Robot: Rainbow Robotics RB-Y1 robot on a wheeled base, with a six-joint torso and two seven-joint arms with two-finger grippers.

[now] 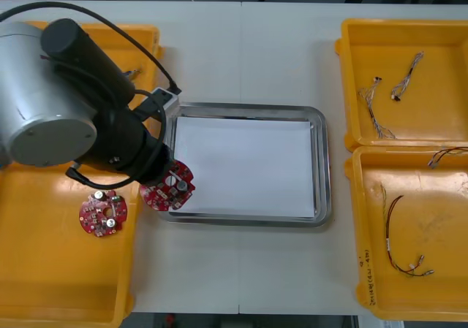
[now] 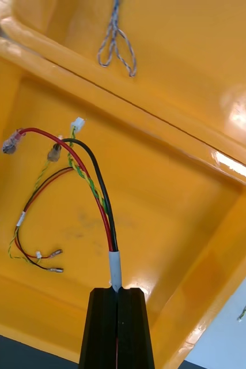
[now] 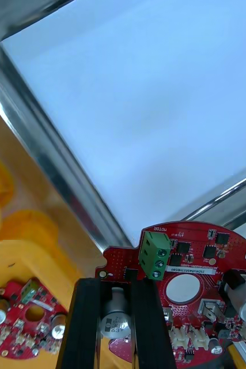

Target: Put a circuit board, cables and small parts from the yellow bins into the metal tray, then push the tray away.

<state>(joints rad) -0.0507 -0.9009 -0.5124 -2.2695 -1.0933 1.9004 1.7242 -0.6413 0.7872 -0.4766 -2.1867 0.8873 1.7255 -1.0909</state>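
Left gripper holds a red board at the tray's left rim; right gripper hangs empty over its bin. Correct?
Not quite. The right gripper isn't empty: the right wrist view shows its jaws shut on a red and black cable over the bin. The left gripper does hold the board at the tray's left rim.

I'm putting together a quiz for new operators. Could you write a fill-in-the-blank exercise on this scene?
1. The left end effector is ____ on a circuit board at the metal tray's rim.
2. Exactly ____ other circuit board lies in the yellow bin beside it.
3. The cable in the right end effector has a ____ sleeve just past the fingertips.
Missing words: shut; one; white
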